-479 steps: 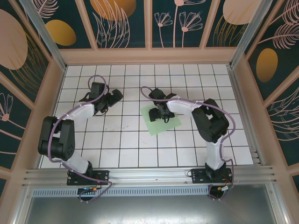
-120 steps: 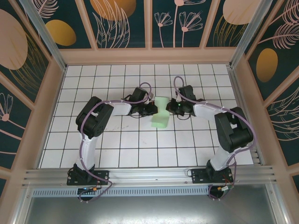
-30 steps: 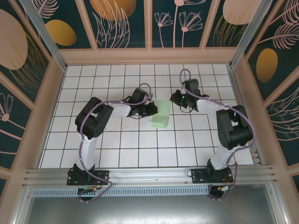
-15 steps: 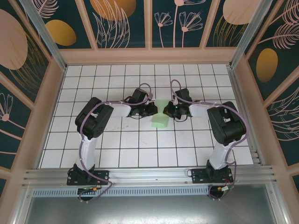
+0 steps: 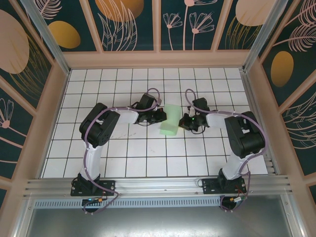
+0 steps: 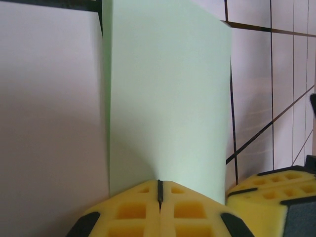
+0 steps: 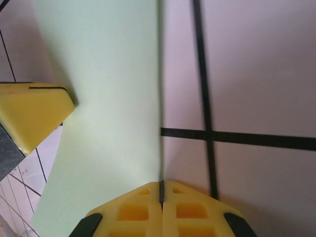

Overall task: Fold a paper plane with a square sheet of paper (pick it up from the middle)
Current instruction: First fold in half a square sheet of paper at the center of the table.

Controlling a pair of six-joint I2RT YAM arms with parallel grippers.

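Top external view: the square sheet of paper [image 5: 169,119] lies folded over into a narrow strip on the white grid-tiled table [image 5: 123,158], a little toward 3 o'clock from the table's middle. My left gripper [image 5: 162,116] sits at the strip's 9 o'clock edge and my right gripper [image 5: 181,122] at its 3 o'clock edge, so the two arms face each other across it. Around the table I see a wooden frame, dark teal wall panels [image 5: 131,24] painted with orange ovals and pale plant shapes, and an aluminium rail [image 5: 158,186] at 6 o'clock where both bases are bolted.

On the left wrist camera the yellow pads [image 6: 133,212] are pressed together, their seam meeting the mint-green paper, with a pad of the other gripper at 4 o'clock. On the right wrist camera the pads are likewise together, and the sheet's straight edge runs into their seam. I cannot tell whether either pair actually nips the paper.
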